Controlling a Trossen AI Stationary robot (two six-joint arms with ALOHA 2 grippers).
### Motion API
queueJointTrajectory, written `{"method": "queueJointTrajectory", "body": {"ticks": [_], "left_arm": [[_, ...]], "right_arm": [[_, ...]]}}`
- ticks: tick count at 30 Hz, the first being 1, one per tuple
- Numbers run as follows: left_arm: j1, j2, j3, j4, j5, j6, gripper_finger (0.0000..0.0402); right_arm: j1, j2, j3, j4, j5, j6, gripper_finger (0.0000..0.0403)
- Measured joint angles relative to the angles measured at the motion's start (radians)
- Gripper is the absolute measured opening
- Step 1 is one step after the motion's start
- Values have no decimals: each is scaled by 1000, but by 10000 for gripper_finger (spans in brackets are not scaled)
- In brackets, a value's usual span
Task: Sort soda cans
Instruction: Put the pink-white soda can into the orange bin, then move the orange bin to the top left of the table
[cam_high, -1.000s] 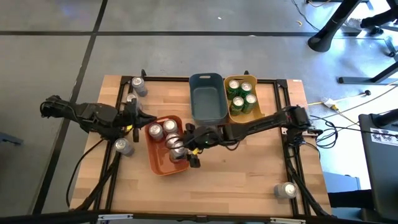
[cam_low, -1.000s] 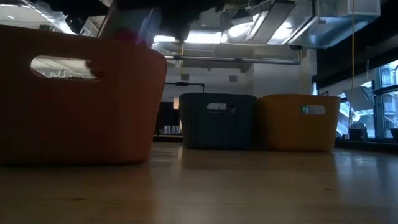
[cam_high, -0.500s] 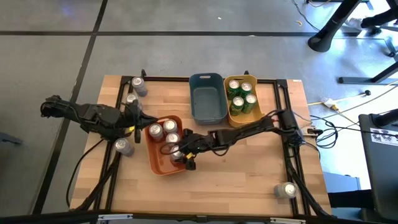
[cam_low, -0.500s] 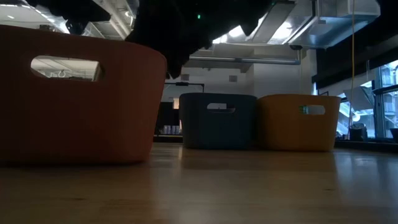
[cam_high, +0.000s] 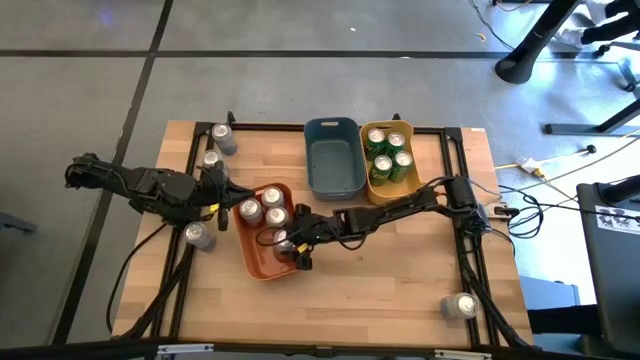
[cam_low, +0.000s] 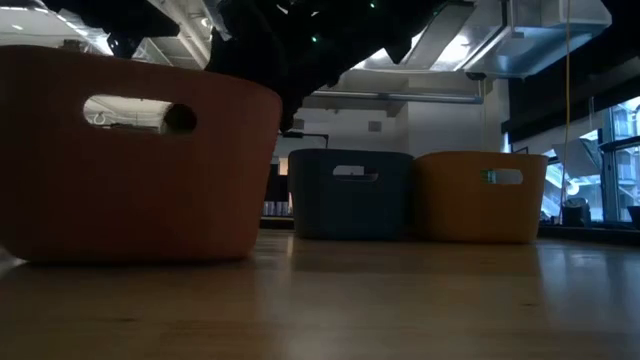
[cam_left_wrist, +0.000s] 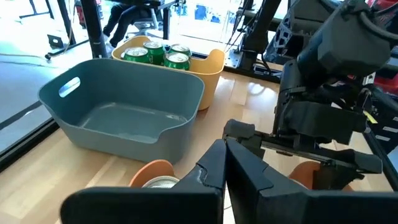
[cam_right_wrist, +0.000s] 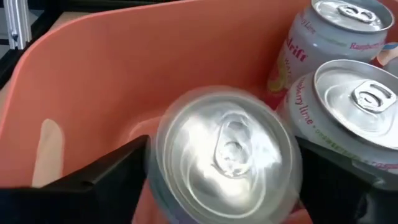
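An orange bin (cam_high: 262, 262) stands at the table's middle left, with several silver soda cans (cam_high: 249, 210) upright in it. My right gripper (cam_high: 289, 251) reaches down into the bin's near right part. It is open, with a silver-topped soda can (cam_right_wrist: 227, 146) upright between its fingers. My left gripper (cam_high: 214, 194) waits shut just left of the orange bin, holding nothing. A yellow bin (cam_high: 371, 183) at the far middle holds several green soda cans (cam_high: 388, 155). My right gripper's fingers (cam_right_wrist: 109, 174) stand on either side of the can's upper wall (cam_right_wrist: 158, 168), slanting down from the table's right. The can shows blurred while the fingers show sharp. Whether the fingers touch the can, I cannot tell.
An empty blue-grey bin (cam_high: 333, 178) stands between the orange and yellow bins. Loose silver cans stand at the far left (cam_high: 222, 138), beside it (cam_high: 210, 160), left of the orange bin (cam_high: 198, 235) and at the near right (cam_high: 460, 305). Two cans (cam_right_wrist: 348, 99) crowd beside my right gripper.
My right gripper has gone down into the orange bin, opening wider. The orange bin has shifted a little on the table in the last half second.
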Motion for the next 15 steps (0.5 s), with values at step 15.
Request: {"method": "queueJointTrajectory", "body": {"ticks": [15], "left_arm": [[0, 1, 0, -1, 5, -11, 28]], "right_arm": [[29, -213, -2, -235, 36, -42, 386]]}}
